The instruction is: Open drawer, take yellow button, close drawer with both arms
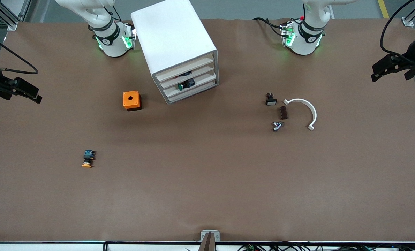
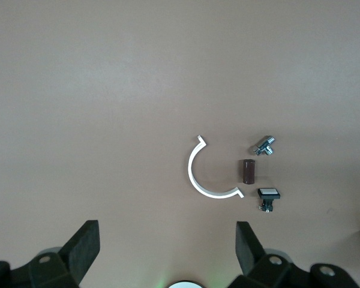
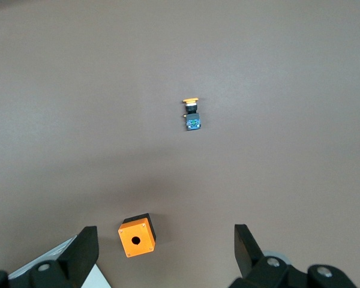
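The white cabinet (image 1: 174,42) stands between the arm bases. Its uppermost drawer (image 1: 186,66) sits flush with the three lower ones. The orange-capped button (image 1: 87,159) lies on the table toward the right arm's end, nearer the front camera than the orange cube (image 1: 131,100). In the right wrist view the button (image 3: 192,114) and the cube (image 3: 137,236) both show. My right gripper (image 1: 21,91) (image 3: 165,251) hangs open and empty high over the table's edge at its end. My left gripper (image 1: 389,66) (image 2: 167,246) hangs open and empty high over its end.
A green-capped button (image 1: 183,84) lies in a lower drawer. Toward the left arm's end lie a black switch with a white face (image 1: 270,100), a brown block (image 1: 283,112), a silver part (image 1: 277,126) and a white curved piece (image 1: 304,108).
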Action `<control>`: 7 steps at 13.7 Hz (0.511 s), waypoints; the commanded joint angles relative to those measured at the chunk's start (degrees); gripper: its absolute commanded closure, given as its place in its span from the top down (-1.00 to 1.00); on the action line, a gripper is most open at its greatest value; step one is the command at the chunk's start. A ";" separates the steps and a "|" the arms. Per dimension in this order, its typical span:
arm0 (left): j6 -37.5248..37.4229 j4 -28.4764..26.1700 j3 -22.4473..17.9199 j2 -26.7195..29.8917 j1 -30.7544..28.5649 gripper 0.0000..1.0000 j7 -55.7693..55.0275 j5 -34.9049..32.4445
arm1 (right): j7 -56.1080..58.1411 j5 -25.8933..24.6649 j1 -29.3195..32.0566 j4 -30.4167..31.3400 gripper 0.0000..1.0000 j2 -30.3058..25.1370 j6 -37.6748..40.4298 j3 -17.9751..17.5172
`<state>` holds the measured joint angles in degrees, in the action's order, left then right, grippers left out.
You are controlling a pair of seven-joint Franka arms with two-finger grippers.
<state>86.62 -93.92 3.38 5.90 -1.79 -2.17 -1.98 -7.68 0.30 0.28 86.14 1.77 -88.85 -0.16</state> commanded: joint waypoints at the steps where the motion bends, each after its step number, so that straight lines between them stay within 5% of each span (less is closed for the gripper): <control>1: 0.65 -1.27 0.05 1.48 -0.49 1.00 0.77 0.93 | -0.24 -1.35 1.30 0.87 1.00 -1.42 -0.36 -1.25; 7: 0.57 2.86 0.05 -0.54 -0.85 1.00 1.21 0.49 | 0.03 -2.76 1.22 0.52 1.00 -1.51 0.26 -1.60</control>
<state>87.27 -93.14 3.36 5.87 -1.96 -2.17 -1.98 -7.64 -1.27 0.30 86.08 1.59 -89.05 -0.35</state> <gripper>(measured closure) 0.000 0.000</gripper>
